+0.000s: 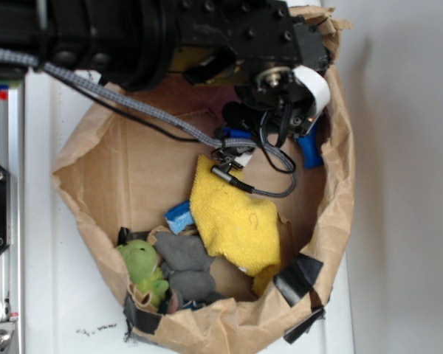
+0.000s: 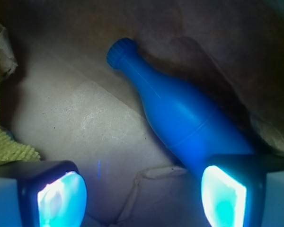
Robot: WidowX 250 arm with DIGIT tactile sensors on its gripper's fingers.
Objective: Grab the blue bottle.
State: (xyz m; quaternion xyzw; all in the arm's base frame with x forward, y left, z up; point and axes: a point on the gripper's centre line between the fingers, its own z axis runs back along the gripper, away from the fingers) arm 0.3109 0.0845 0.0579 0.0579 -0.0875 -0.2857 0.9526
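The blue bottle [image 2: 180, 111] lies on its side on brown paper, cap toward the upper left and wide body running to the lower right. My gripper [image 2: 143, 198] hovers over it, open, with bare paper between the glowing pads. The right finger [image 2: 225, 196] overlaps the bottle's wide end; the left finger [image 2: 61, 198] stands apart from it. In the exterior view the gripper [image 1: 284, 122] hangs inside the paper bag at its upper right. There only part of the blue bottle [image 1: 310, 151] shows beneath the arm.
The brown paper bag [image 1: 340, 184] walls in everything. Inside it are a yellow cloth [image 1: 232, 217], a small light-blue and white piece [image 1: 181, 217], a green plush [image 1: 142, 265] and a grey plush [image 1: 183, 262]. The yellow cloth [image 2: 4, 142] edges the wrist view's left. A braided cable [image 1: 170, 122] crosses the bag.
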